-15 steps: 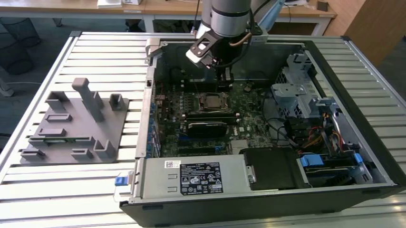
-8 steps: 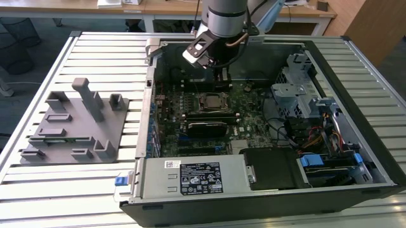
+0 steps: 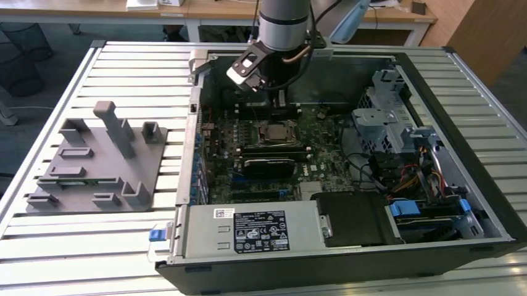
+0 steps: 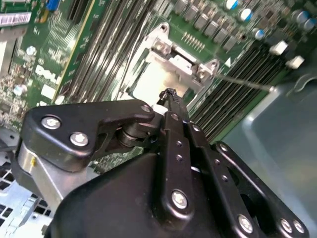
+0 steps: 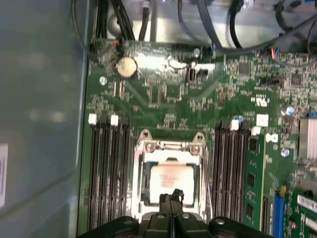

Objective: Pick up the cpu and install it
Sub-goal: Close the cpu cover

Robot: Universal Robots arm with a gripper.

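One cpu (image 5: 171, 178) is seen lying inside the one metal-framed socket (image 5: 171, 148) on the green motherboard (image 5: 163, 94). Its pale square top faces up and is ringed by the frame. One end effector (image 5: 172, 196) is held directly over the cpu's near edge. Its two black fingers are drawn together until only a thin seam is left between them, and nothing is gripped. Whether the tips touch the cpu cannot be told.

Two banks of long dark memory slots are counted in the first wrist view, one bank (image 5: 109, 173) on each side of the socket. One round silver coin cell (image 5: 126, 67) is also seen further up the board there.

In the second wrist view the black linkage of the end effector (image 4: 171, 94) is seen from close behind. The cpu (image 4: 151, 82) is shown only as a pale patch past the fingertips.

In the exterior view one open computer case (image 3: 485, 203) is shown lying on a slatted metal surface (image 3: 123, 68). The arm (image 3: 282, 24) is reached down into it above the socket. One grey fixture block (image 3: 99, 163) is seen on the surface toward the exterior view's left, well apart from the case.
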